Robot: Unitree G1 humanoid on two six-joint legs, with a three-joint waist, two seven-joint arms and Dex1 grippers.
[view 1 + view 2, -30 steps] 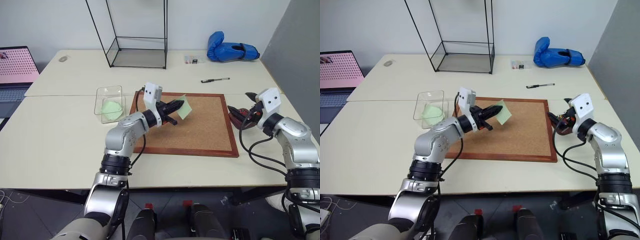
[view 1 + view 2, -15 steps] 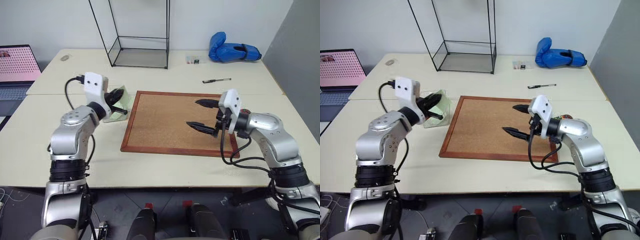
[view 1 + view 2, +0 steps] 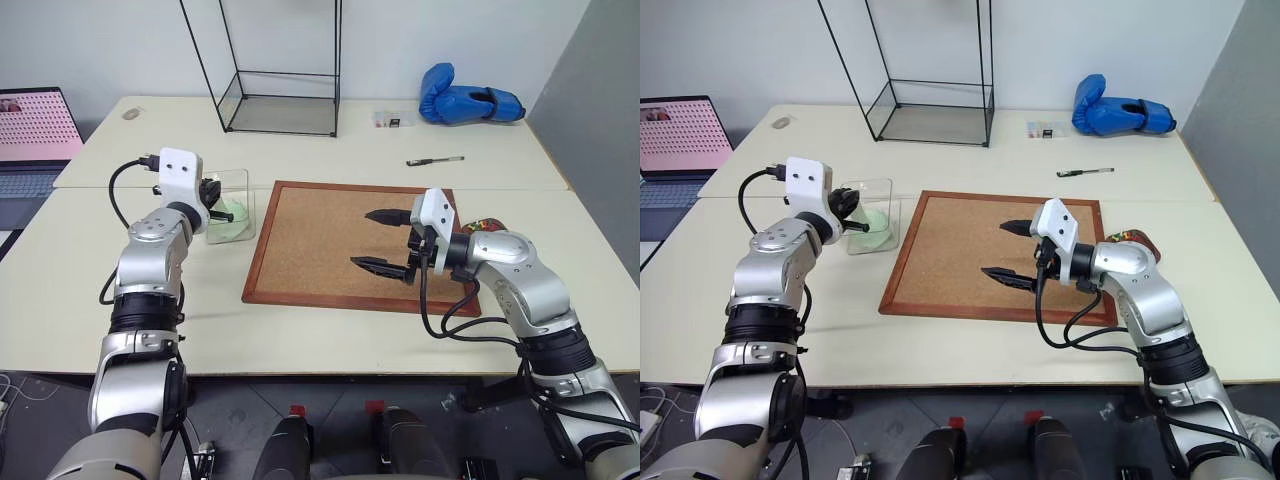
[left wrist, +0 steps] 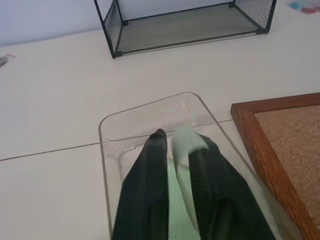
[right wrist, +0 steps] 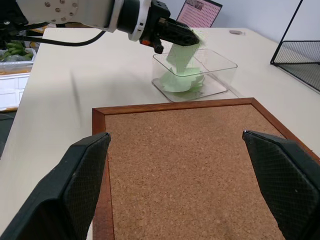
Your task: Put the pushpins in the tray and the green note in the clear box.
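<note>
Head view: the left gripper (image 3: pixel 222 211) hangs over the clear box (image 3: pixel 243 180), and the right gripper (image 3: pixel 382 240) hovers spread wide above the corkboard (image 3: pixel 320 255).

Left wrist view: the green note (image 4: pixel 181 142) stands between the black fingers (image 4: pixel 150 175), which are just starting to part above the glossy tub.

Right wrist view: that note dangles above crumpled green paper (image 5: pixel 182 80) on the box floor.
</note>
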